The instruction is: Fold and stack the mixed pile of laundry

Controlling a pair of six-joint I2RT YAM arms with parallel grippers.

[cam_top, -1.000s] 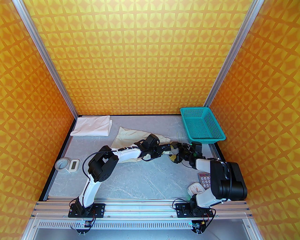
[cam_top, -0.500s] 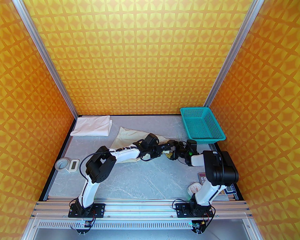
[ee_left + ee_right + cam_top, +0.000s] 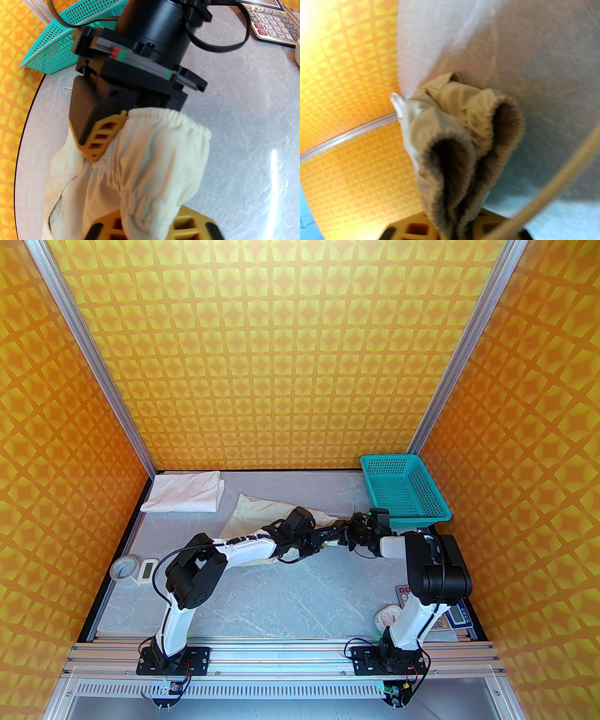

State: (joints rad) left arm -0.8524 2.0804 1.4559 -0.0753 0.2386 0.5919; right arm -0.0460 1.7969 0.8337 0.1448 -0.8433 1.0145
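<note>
The cream shorts (image 3: 255,516) lie mid-table, their gathered waistband lifted off the surface on the right side. Both grippers meet at that waistband. My right gripper (image 3: 350,536) is shut on it: the bunched elastic (image 3: 459,131) runs down between its yellow fingers (image 3: 417,228). In the left wrist view one right finger (image 3: 100,138) presses on the waistband (image 3: 152,164). My left gripper (image 3: 338,531) has the same cloth between its fingers (image 3: 187,222), which stand a little apart; whether they still pinch it is hidden. The white T-shirt (image 3: 185,493) lies folded at the back left.
A teal mesh basket (image 3: 403,493) stands at the back right, just behind the right wrist. A calculator (image 3: 271,21), a white timer (image 3: 391,615) and a small scale (image 3: 457,615) sit near the right arm's base. A tape roll (image 3: 123,568) and a small white device (image 3: 149,570) lie at the left edge.
The right arm swung back and left to the raised waistband, and its wide-open jaws closed on the cloth. The left gripper stayed put and its jaws eased slightly apart.
</note>
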